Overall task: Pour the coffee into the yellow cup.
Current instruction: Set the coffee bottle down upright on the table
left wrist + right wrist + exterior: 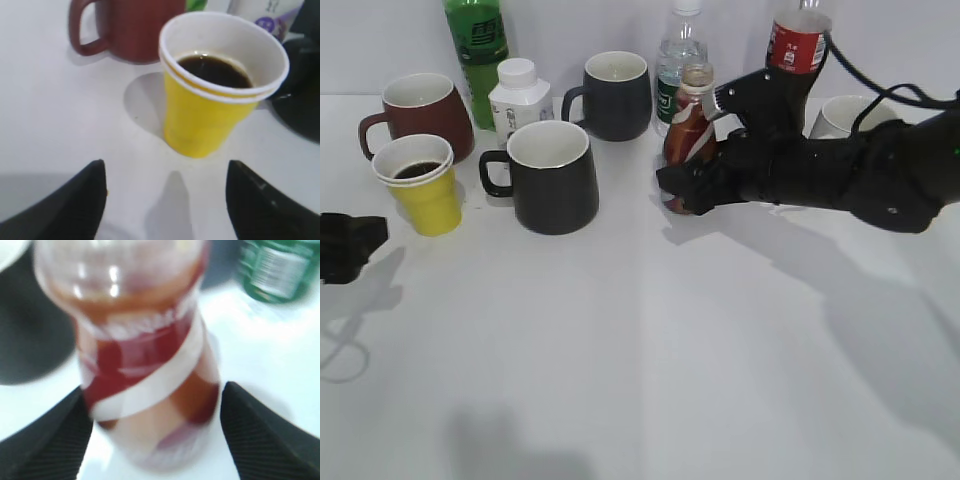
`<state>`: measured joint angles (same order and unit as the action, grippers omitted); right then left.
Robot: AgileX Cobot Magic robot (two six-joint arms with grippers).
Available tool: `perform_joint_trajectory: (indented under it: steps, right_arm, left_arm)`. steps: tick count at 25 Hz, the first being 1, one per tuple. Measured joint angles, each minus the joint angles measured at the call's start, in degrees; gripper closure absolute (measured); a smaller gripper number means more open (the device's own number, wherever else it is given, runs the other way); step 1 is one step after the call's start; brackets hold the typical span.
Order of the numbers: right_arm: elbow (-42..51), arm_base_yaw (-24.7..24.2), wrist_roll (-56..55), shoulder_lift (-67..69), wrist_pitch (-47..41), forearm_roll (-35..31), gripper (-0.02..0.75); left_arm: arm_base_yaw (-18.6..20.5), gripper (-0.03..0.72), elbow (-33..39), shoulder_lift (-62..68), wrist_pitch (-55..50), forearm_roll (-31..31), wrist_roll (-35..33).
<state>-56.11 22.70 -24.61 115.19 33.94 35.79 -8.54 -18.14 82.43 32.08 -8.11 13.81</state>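
Note:
The coffee bottle (688, 125) stands upright on the white table, right of centre; its upper part looks clear. In the right wrist view it (145, 365) is blurred and fills the space between the jaws. My right gripper (680, 192) (152, 410) is open, with one finger close on each side of the bottle's lower part. The yellow cup (428, 200) stands at the left with dark liquid inside. In the left wrist view it (200, 125) is just ahead of my left gripper (165, 185), which is open, empty and apart from it. That gripper (350, 245) sits low at the left edge.
A brown-red mug (420, 110) stands behind the cup and a black mug (555, 180) to its right. Along the back are a green bottle (478, 50), a white bottle (520, 95), a dark mug (615, 95), a water bottle (680, 50), a cola bottle (798, 40) and a white cup (845, 115).

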Motion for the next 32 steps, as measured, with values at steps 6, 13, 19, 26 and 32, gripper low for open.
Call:
perform_joint_trajectory:
  steps: [6,13,19,26,32]
  right_arm:
    - [0.0,0.1,-16.2,-4.7,-6.6,13.3,0.151]
    - [0.0,0.1,-36.8,-10.8,-12.0,31.3,0.150]
    - [0.0,0.1,-59.5,-11.9,-11.3,53.4,0.150]
    - [0.0,0.1,-82.5,-16.7,-5.5,68.1,0.150]
    - [0.0,0.1,-78.1,-21.7,-3.3,68.9,0.150]
  left_arm:
    - [0.0,0.122,-1.1,-11.4,-19.8,0.1,2.2]
    - [0.0,0.123,-9.2,-21.3,-47.5,4.5,2.4]
    - [0.0,0.123,-13.1,-27.6,-65.3,5.5,2.4]
    - [0.0,0.123,-19.0,-35.2,-86.9,5.5,1.3]
    - [0.0,0.123,-20.0,-44.1,-98.2,5.5,-3.7]
